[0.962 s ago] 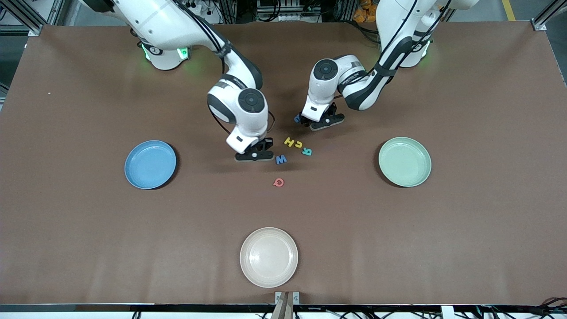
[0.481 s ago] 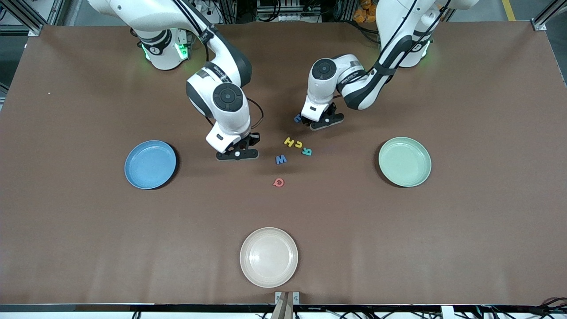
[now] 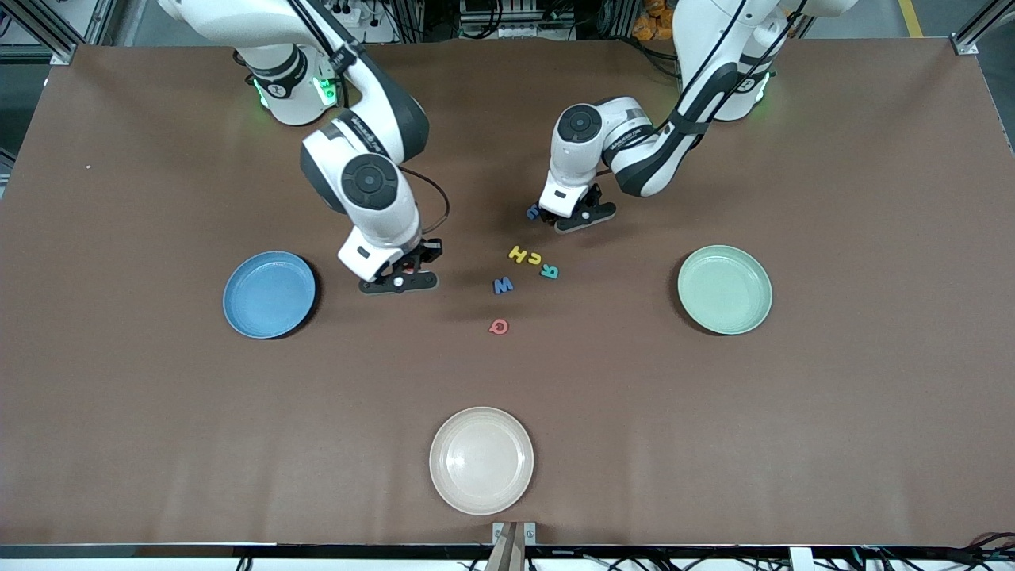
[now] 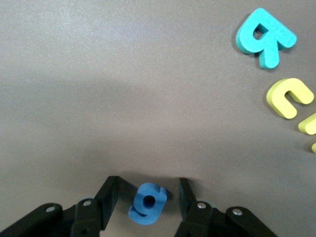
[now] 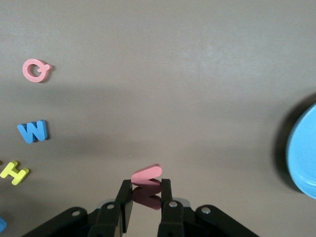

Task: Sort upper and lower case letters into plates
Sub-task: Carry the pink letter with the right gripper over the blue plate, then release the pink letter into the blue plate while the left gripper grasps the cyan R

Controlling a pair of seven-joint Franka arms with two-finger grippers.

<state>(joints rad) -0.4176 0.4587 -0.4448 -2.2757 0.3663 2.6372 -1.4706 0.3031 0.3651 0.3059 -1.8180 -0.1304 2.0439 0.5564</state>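
Three plates sit on the brown table (image 3: 833, 412): a blue plate (image 3: 270, 294) at the left of the frame, a pale mint green plate (image 3: 725, 289) at the right, and a cream plate (image 3: 481, 460) at the lower middle; the front view shows nothing lying in any of them. The right claw (image 3: 399, 277), in the middle left of the frame, hangs over bare table between the blue plate and the letters, its fingers pinched shut on a pink letter (image 5: 146, 174), which the right wrist view shows gripped at its lower edge. The left claw (image 3: 572, 216), just above frame centre, is down at the table with its fingers partly closed around a blue letter g (image 4: 147, 202); whether they touch it cannot be told. In the middle of the frame lie a yellow H (image 3: 517, 254), a yellow c (image 3: 535, 259), a teal R (image 3: 549, 271), a blue W (image 3: 503, 285) and, lower, a pink Q (image 3: 498, 326). Metal framing and cables run along the top edge.
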